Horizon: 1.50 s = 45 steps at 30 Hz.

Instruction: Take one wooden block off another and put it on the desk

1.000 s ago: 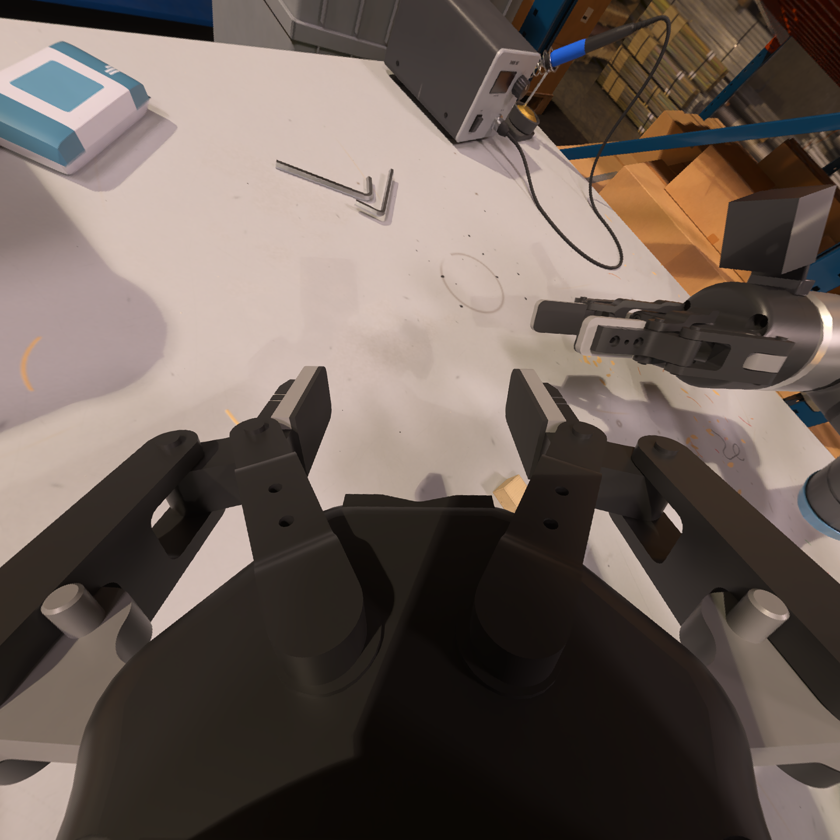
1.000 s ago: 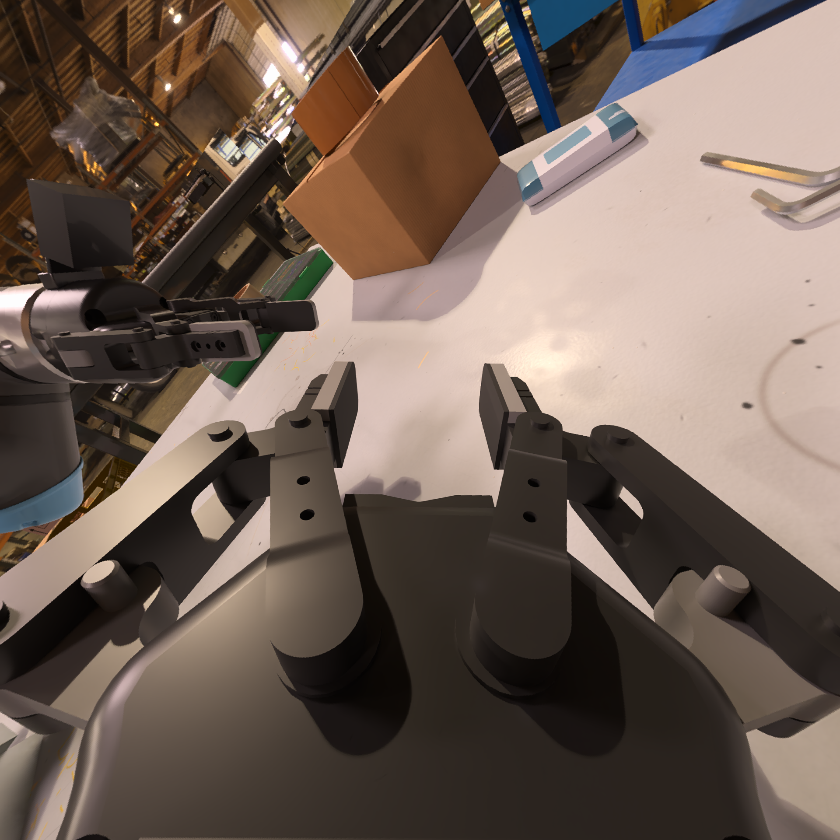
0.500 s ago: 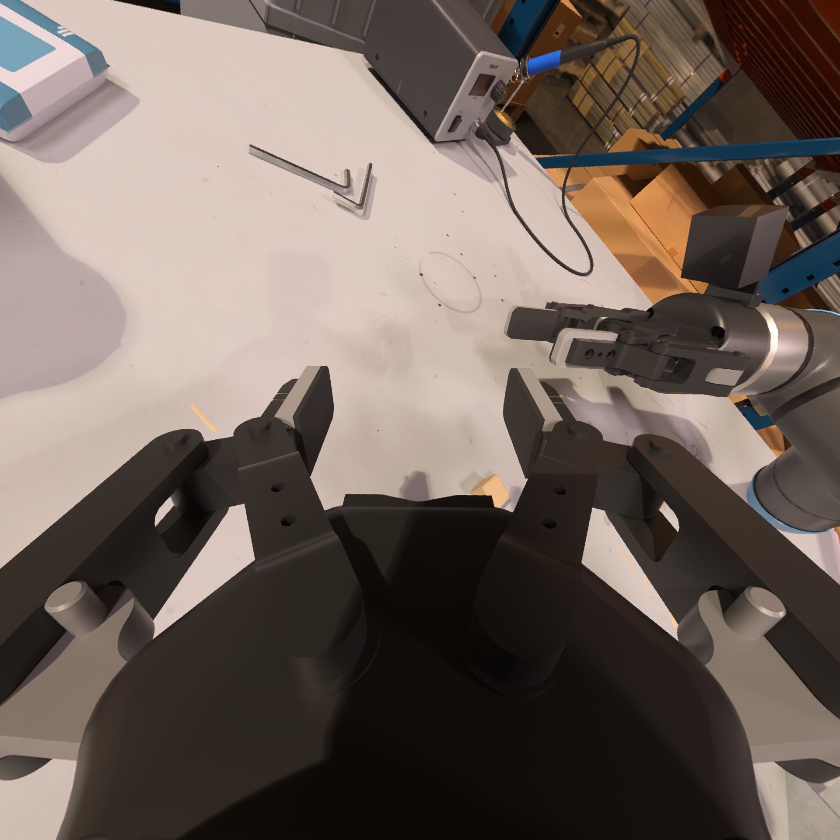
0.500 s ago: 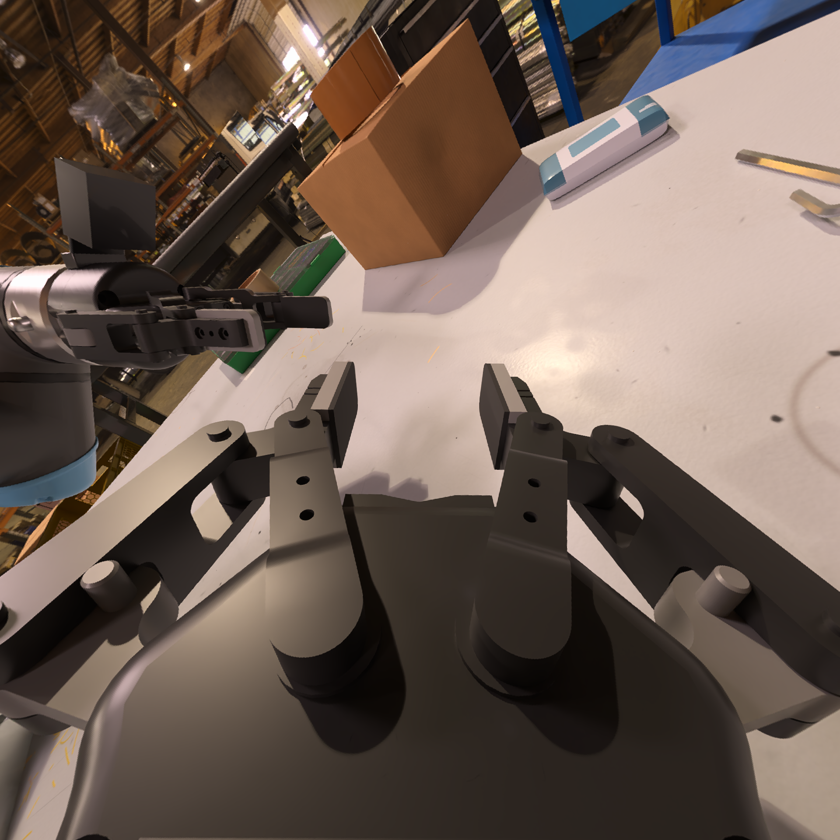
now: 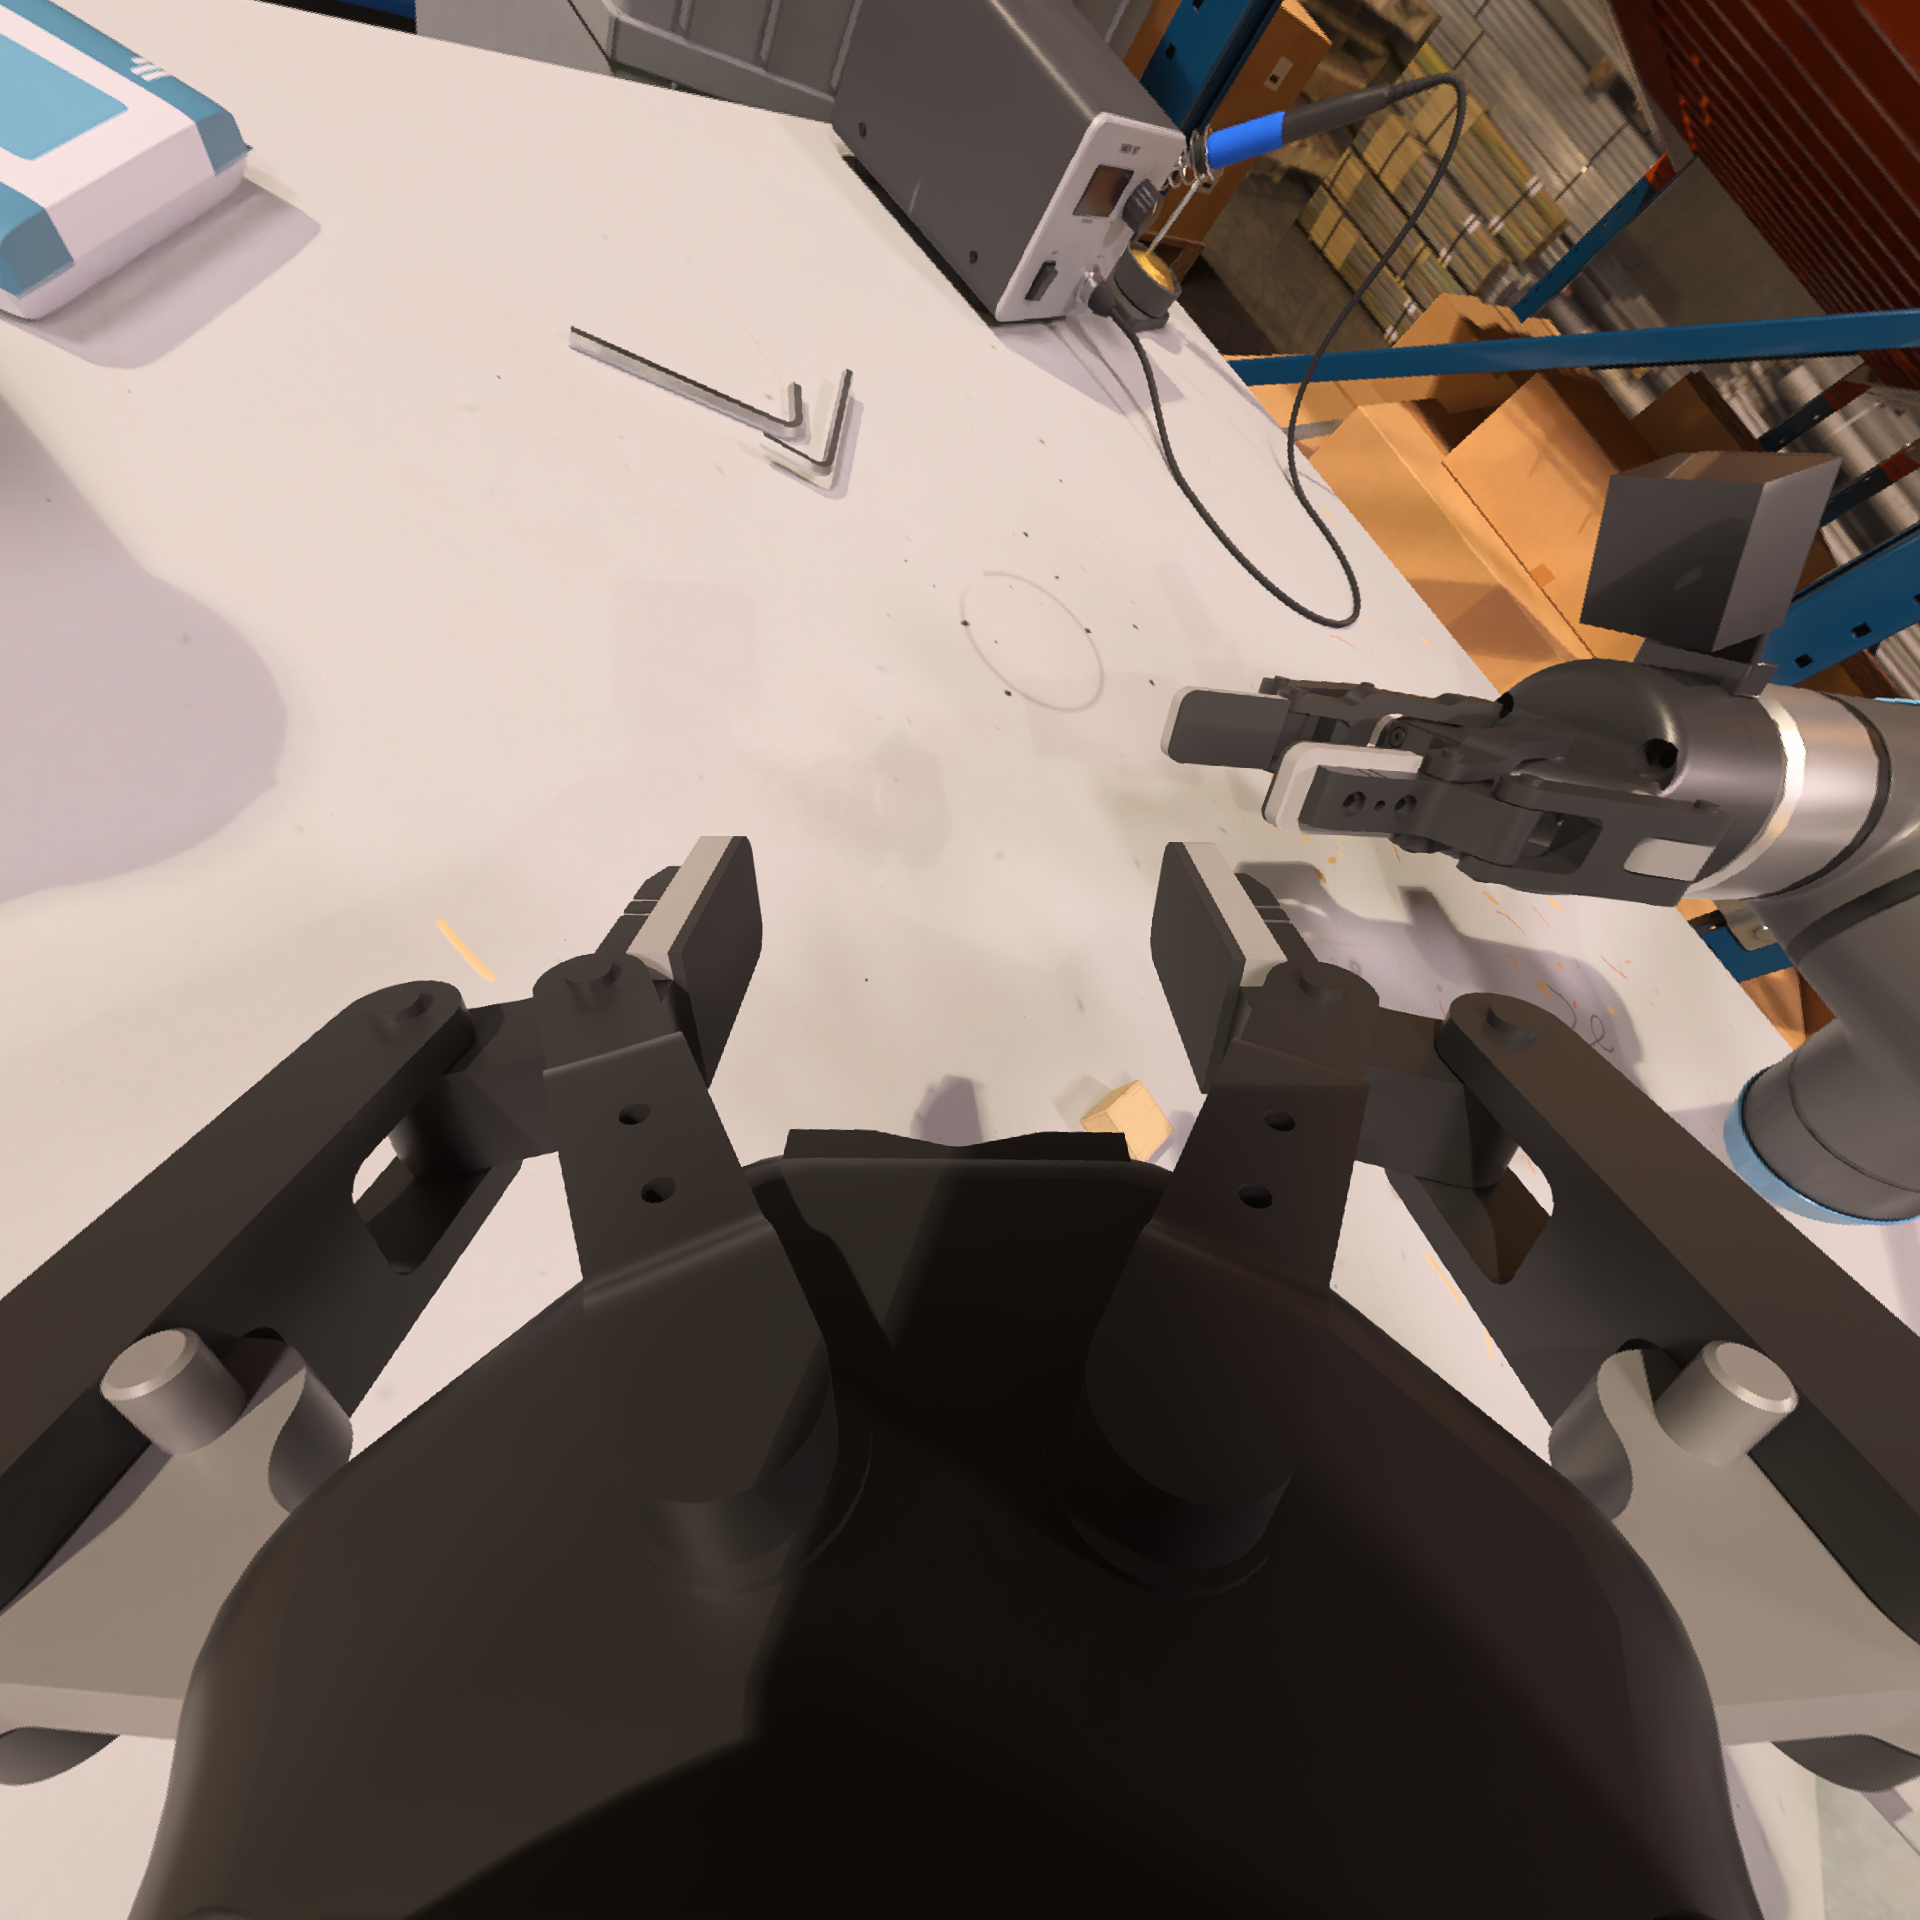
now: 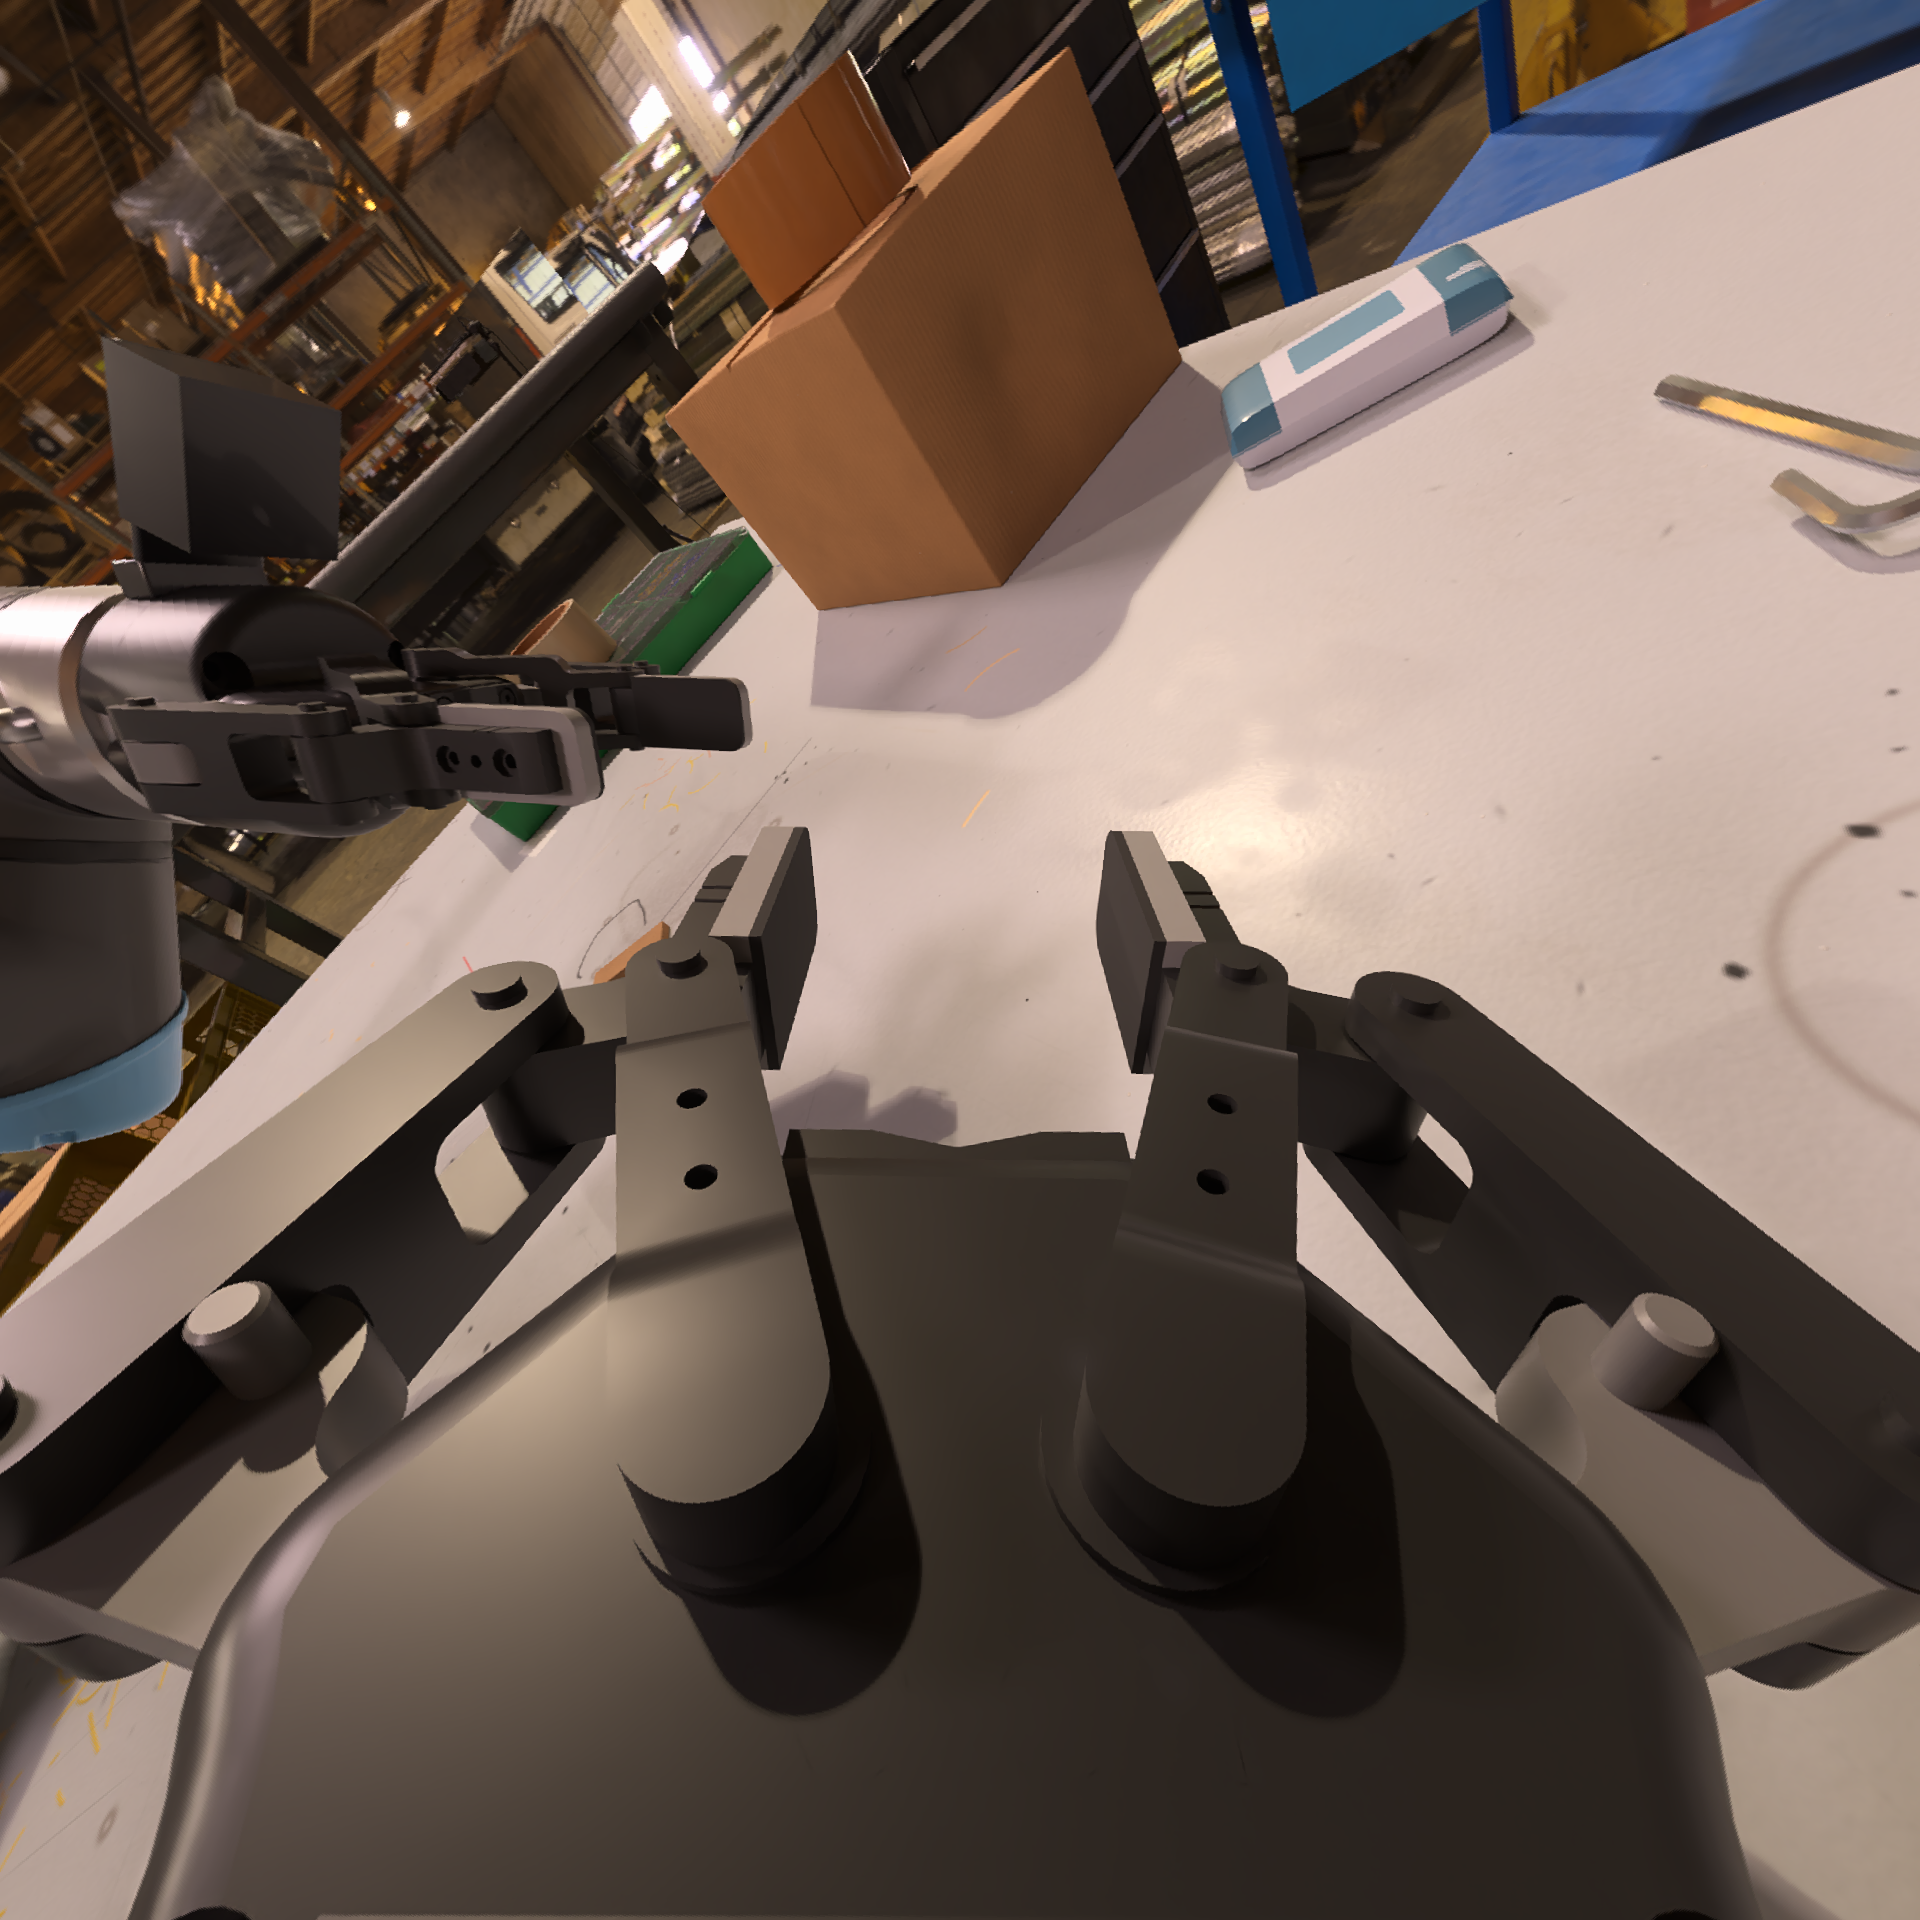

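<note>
In the left wrist view, a pale wooden block [image 5: 1125, 1115] lies on the white desk [image 5: 520, 644], low between my fingers and partly hidden by the gripper body. I cannot tell whether another block is under it. My left gripper [image 5: 956, 914] is open and empty above the desk, beyond the block. My right gripper [image 6: 956, 914] is open and empty too. A sliver of wooden block [image 6: 636, 948] shows behind its left finger. Each gripper also shows side-on in the other's view, the right gripper [image 5: 1236, 732] and the left gripper [image 6: 675, 717], both off the desk.
Two hex keys [image 5: 727, 400], a blue-and-white box [image 5: 94, 177] and a grey soldering station [image 5: 1018, 177] with a black cable [image 5: 1299, 520] lie farther out. A cardboard box [image 6: 935, 343] and a green board [image 6: 686, 603] stand near the desk's edge [image 5: 1558, 831].
Both arms have shifted slightly over the desk, and both grippers stay open. More of the block shows in the left wrist view. A sliver of it has appeared in the right wrist view.
</note>
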{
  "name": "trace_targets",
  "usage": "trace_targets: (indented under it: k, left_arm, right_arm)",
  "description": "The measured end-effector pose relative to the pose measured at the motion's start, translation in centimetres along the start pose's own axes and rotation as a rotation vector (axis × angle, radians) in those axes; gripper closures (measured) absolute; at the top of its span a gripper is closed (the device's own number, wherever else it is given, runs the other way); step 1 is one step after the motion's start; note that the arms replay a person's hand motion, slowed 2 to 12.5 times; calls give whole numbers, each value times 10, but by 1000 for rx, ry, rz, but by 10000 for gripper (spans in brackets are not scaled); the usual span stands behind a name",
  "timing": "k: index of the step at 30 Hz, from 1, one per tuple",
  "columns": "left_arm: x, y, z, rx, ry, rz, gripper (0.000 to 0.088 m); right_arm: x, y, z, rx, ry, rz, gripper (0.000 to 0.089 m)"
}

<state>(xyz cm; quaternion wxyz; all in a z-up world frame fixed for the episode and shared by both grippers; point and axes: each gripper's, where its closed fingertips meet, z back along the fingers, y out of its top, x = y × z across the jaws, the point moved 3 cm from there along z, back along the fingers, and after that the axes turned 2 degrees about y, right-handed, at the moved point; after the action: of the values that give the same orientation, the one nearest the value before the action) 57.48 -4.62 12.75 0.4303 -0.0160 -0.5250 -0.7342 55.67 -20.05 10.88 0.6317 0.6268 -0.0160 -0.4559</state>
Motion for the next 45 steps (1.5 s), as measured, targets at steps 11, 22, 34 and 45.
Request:
trace_targets:
  k: [11,22,34,45]
  left_arm:
    - [2,-7,0,-10,-5,13,196]
    - [4,-12,-3,6,0,14,141]
    - [5,-11,-3,38,-3,13,110]
    - [7,-11,-2,55,-37,30,103]
  right_arm:
    - [6,1,1,13,-20,8,402]
    - [6,3,3,27,25,-4,395]
    - [7,7,7,43,45,-41,399]
    - [17,1,8,-10,-27,-70,429]
